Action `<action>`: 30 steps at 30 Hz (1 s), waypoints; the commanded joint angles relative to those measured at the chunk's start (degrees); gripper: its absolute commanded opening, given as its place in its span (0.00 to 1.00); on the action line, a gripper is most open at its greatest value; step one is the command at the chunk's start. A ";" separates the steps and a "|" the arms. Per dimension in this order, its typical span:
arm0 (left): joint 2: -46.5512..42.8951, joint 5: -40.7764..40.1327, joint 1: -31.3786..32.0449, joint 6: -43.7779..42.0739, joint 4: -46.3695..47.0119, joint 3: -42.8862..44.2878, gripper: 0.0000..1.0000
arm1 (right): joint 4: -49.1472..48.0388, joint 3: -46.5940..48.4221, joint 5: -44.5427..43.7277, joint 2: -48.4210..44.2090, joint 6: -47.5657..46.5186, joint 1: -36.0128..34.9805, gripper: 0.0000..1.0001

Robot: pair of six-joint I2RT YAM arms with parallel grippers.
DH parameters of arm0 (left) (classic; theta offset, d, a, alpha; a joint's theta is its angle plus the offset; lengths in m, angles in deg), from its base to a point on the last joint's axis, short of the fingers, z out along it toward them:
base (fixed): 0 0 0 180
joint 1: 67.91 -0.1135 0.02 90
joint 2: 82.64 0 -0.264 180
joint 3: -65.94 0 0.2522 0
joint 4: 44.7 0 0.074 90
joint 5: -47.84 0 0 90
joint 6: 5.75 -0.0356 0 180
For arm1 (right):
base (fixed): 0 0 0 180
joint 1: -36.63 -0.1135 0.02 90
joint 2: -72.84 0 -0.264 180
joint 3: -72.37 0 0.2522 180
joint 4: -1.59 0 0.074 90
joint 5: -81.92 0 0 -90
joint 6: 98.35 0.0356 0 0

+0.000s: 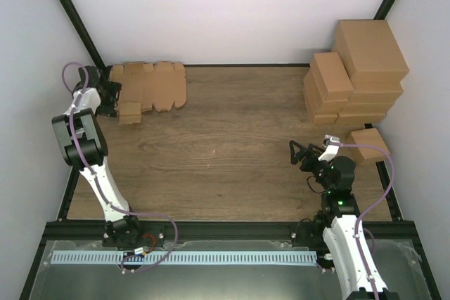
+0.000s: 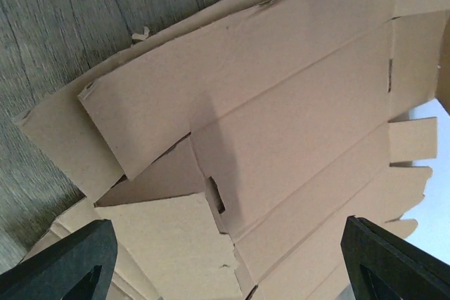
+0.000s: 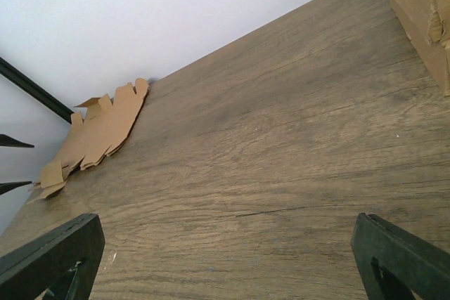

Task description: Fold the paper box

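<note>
You will find the left gripper in the far-left corner of the table, just beside the flat cardboard blank. In its wrist view the fingers stand wide apart at the bottom corners of the frame. Only their tips show, with overlapping brown sheets below and between them, and nothing is seen pinched. The paper box shows from above as a whole flat brown blank, close to that gripper. You cannot tell from overhead whether it touches the fingers. The right gripper hangs over the table at the right, jaws spread wide and holding nothing, well apart from the blank. The stacked cartons stand in the far-right corner; in the right wrist view they are cut off at the top edge
</note>
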 commanded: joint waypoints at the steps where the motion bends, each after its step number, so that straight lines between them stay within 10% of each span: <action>1: 3.23 -2.88 1.37 3.36 -5.17 3.65 0.90 | -0.64 0.34 0.35 -0.23 0.11 -0.03 1.00; 16: 12.91 -2.41 4.07 6.47 -14.63 16.59 0.90 | -0.62 0.34 0.05 -0.17 0.21 0.02 1.00; 30: 9.10 -1.65 4.21 5.51 -15.63 11.02 0.88 | -0.68 0.25 0.30 -0.28 0.31 0.02 1.00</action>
